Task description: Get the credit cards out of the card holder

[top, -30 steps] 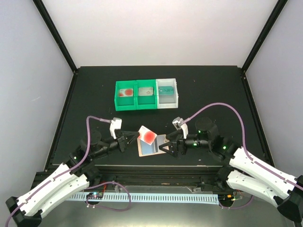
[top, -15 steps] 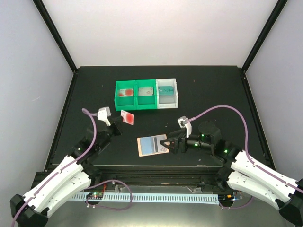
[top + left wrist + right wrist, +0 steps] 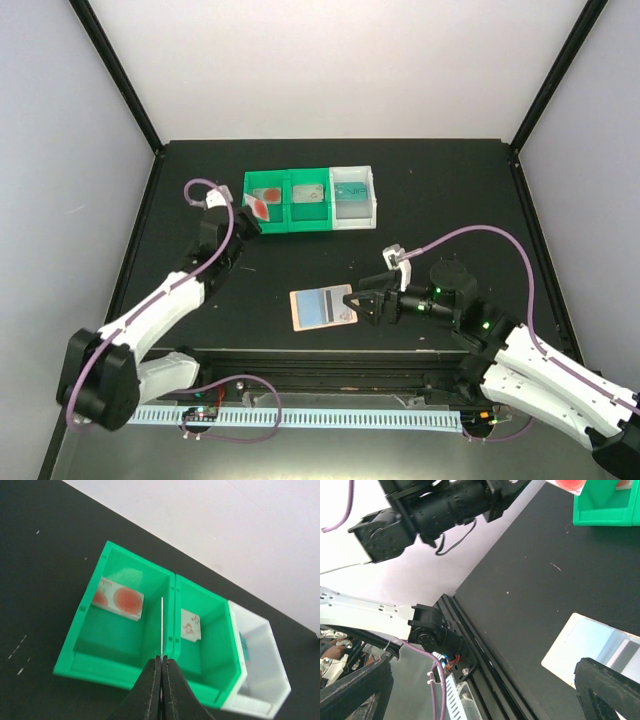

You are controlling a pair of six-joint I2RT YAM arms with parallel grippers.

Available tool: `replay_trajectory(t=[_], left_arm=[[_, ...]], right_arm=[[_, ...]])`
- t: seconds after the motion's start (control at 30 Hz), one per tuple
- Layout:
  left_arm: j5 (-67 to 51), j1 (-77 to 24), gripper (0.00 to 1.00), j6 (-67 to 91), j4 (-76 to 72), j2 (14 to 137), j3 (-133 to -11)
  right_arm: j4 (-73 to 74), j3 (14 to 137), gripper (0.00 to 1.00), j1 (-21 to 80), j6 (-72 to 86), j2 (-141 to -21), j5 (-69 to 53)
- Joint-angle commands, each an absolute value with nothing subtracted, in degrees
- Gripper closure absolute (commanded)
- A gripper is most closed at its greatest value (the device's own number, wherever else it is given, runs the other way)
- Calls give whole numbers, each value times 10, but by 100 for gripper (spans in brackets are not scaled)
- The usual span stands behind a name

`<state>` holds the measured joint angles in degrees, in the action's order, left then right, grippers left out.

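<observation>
The card holder lies open on the table, tan with a blue-grey panel, and its pale corner shows in the right wrist view. My right gripper is open at the holder's right edge, holding nothing. My left gripper is shut on a white-and-red credit card over the left green bin. In the left wrist view this card shows edge-on above the wall between the two green bins. Other credit cards lie in the bins: red-spotted, grey, teal.
Two green bins and a white bin stand in a row at the back of the table. The left arm crosses the top of the right wrist view. The table's front rail runs close to the holder.
My left arm has carried the white-and-red card from above the holder back and left to the green bins. My right gripper has drawn slightly right, to the holder's edge.
</observation>
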<state>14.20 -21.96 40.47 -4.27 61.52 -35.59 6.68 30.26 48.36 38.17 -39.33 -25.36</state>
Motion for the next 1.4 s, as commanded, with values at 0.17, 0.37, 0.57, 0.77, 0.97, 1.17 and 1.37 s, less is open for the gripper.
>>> replay_trajectory(t=[0.17, 0.37, 0.57, 0.77, 0.97, 1.17, 1.37], left_arm=[[72, -168, 98, 373, -142, 804, -481], [107, -156, 98, 356, -166, 887, -519], [104, -138, 98, 345, -198, 951, -534], [74, -125, 98, 335, -217, 996, -560], [67, -124, 98, 325, -217, 1034, -590], [54, -123, 98, 320, -224, 1071, -613], [58, -123, 98, 313, -211, 1100, -637]], right_arm=[[63, 296, 0, 485, 389, -373, -235], [81, 305, 0, 485, 387, -372, -238], [97, 306, 0, 485, 387, -356, -223], [100, 308, 0, 485, 387, -355, -214], [98, 308, 0, 485, 391, -364, -215], [101, 307, 0, 485, 391, -362, -206], [104, 309, 0, 485, 393, -361, -204]])
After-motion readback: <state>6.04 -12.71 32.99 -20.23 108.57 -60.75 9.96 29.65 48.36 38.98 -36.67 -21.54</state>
